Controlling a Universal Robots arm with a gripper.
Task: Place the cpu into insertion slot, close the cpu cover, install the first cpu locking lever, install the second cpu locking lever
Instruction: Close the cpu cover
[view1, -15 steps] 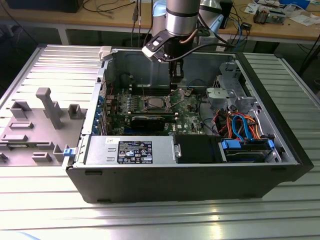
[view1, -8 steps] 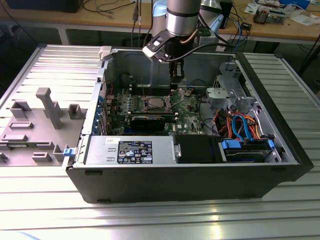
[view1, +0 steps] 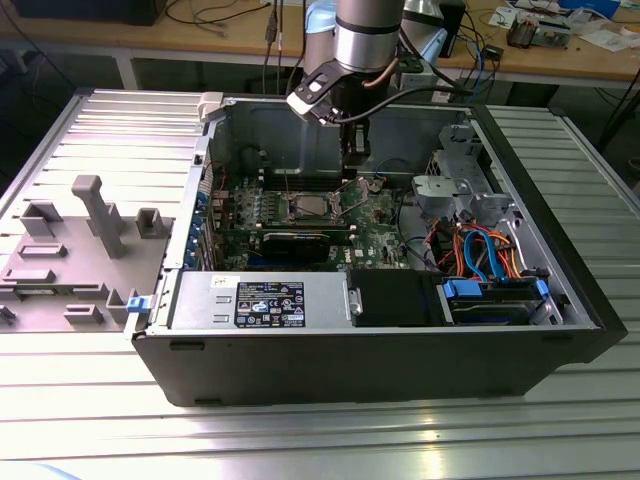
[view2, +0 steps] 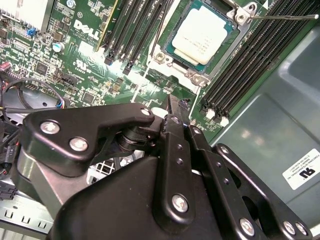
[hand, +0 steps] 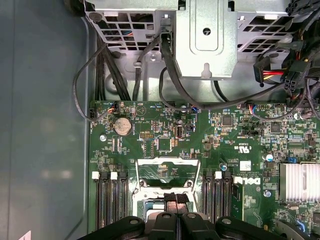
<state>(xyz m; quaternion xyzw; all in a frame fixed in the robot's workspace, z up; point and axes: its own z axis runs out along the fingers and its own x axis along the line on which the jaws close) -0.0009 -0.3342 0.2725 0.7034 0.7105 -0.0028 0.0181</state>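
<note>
Well, claw (hand: 174, 198): clenched, fingertips pressed together with nothing between them, hanging low inside the computer case (view1: 300, 360) just beside the cpu cover (hand: 165, 161).
Cpu (view2: 202, 32): already lying in the insertion slot (view2: 186, 74) in the middle of the green motherboard (hand: 150, 145), silver top up.
Cover: looks flipped up, not down over the chip yet.
Locking lever (view2: 280, 16): thin rod sticking out past one slot corner, looks unlatched.
Risk one: off-centre shove on the cover, then a twisted frame or a chip nudged askew on the pins.
Risk two: claw so close to the memory slots (hand: 107, 200) that a sideways drift could scrape them.
Hidden: slot's near edge, tucked behind the claw in the first wrist view.
Hard to tell: whether the chip sits fully flush, and which lever that rod is.
</note>
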